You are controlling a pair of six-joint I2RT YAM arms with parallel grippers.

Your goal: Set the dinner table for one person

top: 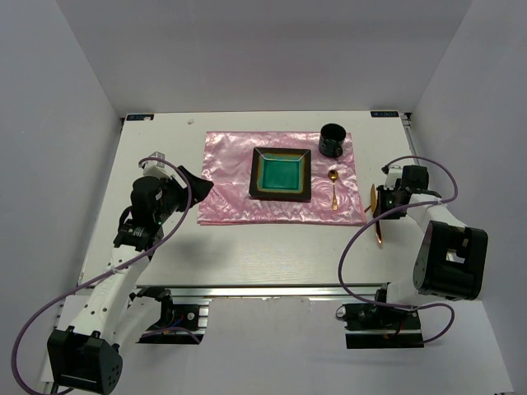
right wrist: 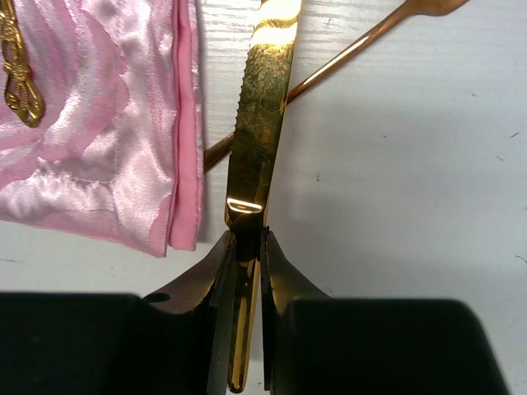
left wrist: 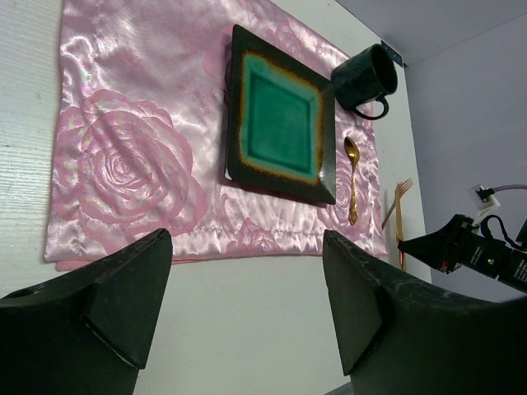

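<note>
On the white dinner table (top: 272,247) lies a shiny pink placemat (top: 230,177). It carries a square green plate (top: 281,174), a dark mug (top: 332,140) and a gold spoon (top: 333,188). My right gripper (right wrist: 247,239) is shut on the handle of a gold knife (right wrist: 263,99), just right of the placemat's edge (right wrist: 185,123). The knife blade crosses over a gold fork (right wrist: 362,41) lying on the table. My left gripper (left wrist: 245,247) hangs open and empty over bare table near the placemat's left front corner; in the top view the left gripper (top: 198,183) sits at that side.
White walls enclose the table on three sides. A metal rail (top: 263,290) runs along the front edge between the arm bases. The left wrist view shows the mug (left wrist: 366,78), spoon (left wrist: 352,181), fork (left wrist: 399,218) and the right gripper (left wrist: 436,247) beyond the plate (left wrist: 280,115).
</note>
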